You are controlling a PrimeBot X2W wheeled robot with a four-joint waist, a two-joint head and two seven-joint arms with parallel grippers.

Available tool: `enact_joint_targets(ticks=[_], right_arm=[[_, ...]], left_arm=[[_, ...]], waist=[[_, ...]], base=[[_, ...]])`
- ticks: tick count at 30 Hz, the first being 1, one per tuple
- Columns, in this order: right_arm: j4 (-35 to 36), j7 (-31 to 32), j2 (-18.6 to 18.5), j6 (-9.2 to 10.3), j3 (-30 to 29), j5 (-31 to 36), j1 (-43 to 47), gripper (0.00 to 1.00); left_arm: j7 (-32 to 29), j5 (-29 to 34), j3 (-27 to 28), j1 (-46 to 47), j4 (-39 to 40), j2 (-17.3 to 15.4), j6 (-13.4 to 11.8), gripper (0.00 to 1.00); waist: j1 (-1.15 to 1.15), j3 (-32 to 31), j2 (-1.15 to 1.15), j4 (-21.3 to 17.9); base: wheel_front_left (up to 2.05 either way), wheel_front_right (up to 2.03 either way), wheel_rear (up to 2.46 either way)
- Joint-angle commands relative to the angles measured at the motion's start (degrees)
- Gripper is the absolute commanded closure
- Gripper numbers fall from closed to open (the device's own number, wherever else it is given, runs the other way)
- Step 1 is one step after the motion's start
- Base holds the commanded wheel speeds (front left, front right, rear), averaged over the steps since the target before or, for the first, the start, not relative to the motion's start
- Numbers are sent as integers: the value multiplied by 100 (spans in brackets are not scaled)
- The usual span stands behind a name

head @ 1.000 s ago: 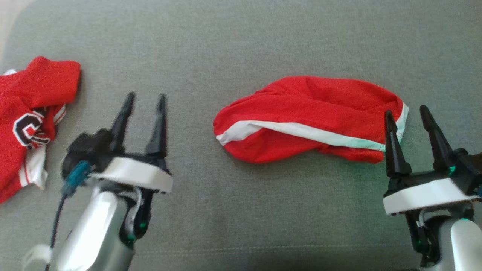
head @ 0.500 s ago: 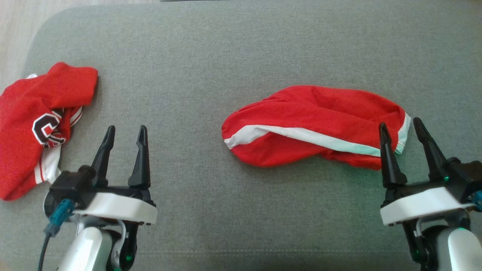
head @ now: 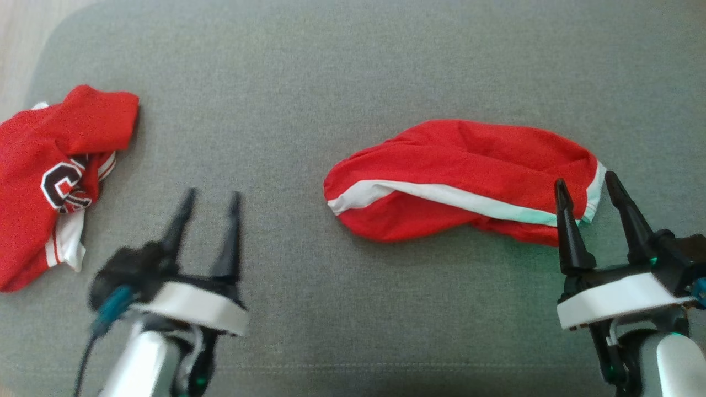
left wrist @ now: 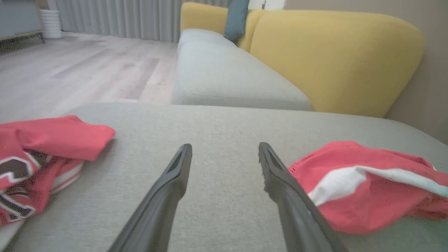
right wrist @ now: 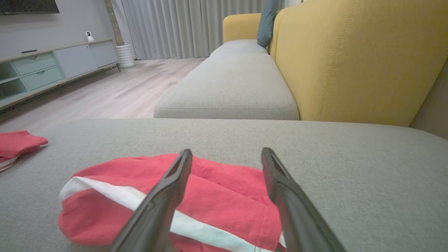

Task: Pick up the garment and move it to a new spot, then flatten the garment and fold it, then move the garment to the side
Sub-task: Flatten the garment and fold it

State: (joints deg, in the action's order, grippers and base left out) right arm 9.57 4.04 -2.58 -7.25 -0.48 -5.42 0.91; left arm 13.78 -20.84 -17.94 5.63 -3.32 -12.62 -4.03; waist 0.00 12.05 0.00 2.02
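Red shorts (head: 458,176) lie 9-to-3; right gripper (head: 584,179) at 3 o'clock end, nearer than left gripper (head: 213,193). Both splayed, empty.

On my head feed, the left gripper (head: 213,193) at seven o'clock and the right gripper (head: 584,179) at four o'clock look alike. Each has two long black fingers (head: 571,231) tapering to points on a black base, a white plate (head: 618,295) beneath, then a silver forearm (head: 675,364). A teal plug (head: 110,309) with a dark cable (head: 84,358) sits on the left one. Small green lights (head: 653,260) glow on both.
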Motion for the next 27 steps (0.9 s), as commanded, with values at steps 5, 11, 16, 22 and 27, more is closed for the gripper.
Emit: enact_joint_targets(ticks=[5, 11, 16, 22, 27], right_arm=[[250, -3, -30, -24, 173, -5, -212, 0], [190, -46, -30, -24, 247, -66, -319, 0], [127, -94, -30, -24, 235, -109, -344, 0], [84, -126, -30, -24, 226, -139, -362, 0], [52, -110, -30, -24, 191, -111, -338, 0]], left_arm=[[-825, -136, -429, 893, -138, 139, 509, 0], [-1640, -464, -825, 1380, -667, 357, 852, 0], [-1925, -685, -927, 1583, -990, 403, 960, 0], [-1977, -807, -946, 1698, -1212, 381, 1008, 0], [-1929, -848, -998, 1798, -1314, 333, 1048, 100]], waist=[[0, 280, 0, -22], [0, 486, 0, -164], [0, 586, 0, -261], [0, 640, 0, -332], [0, 678, 0, -373]], base=[[0, 0, 0], [0, 0, 0], [0, 0, 0], [0, 0, 0], [0, 0, 0]])
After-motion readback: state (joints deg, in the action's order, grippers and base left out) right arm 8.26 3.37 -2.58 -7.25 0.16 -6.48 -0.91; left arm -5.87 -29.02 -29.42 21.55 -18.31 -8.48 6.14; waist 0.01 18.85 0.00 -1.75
